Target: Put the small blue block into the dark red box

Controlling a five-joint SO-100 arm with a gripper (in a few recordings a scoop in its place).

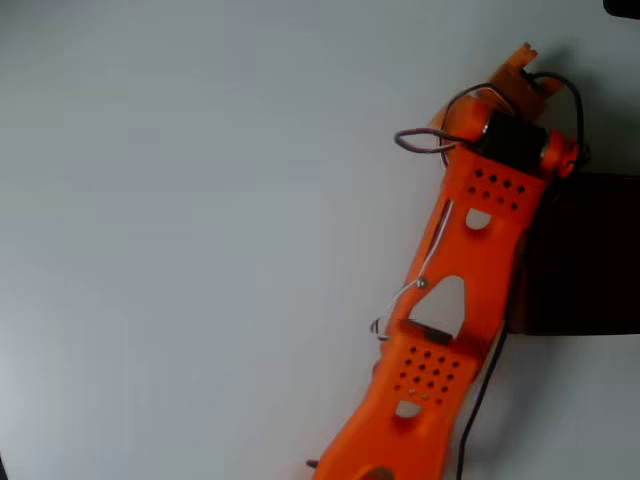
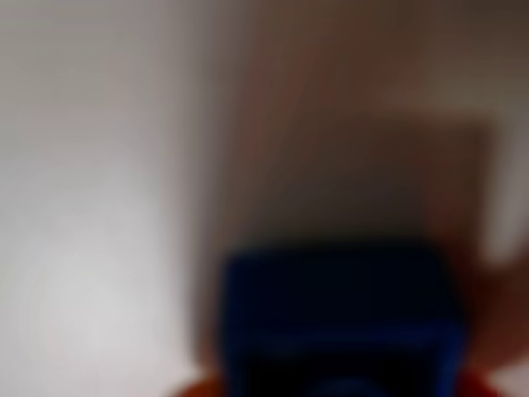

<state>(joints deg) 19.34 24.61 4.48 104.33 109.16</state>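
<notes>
With the small blue block (image 2: 339, 318) apparently clamped in the jaws (image 1: 527, 62), blurred and close in the wrist view, just beyond the dark red box (image 1: 580, 255) on the desk (image 1: 200, 250), the orange arm (image 1: 450, 300) should centre over the dark interior before releasing.

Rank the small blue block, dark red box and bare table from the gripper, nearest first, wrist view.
1. small blue block, bottom centre, seemingly in the gripper.
2. dark red box, beyond it.
3. bare table, left; blur leaves 2 and 3 unsure.
</notes>
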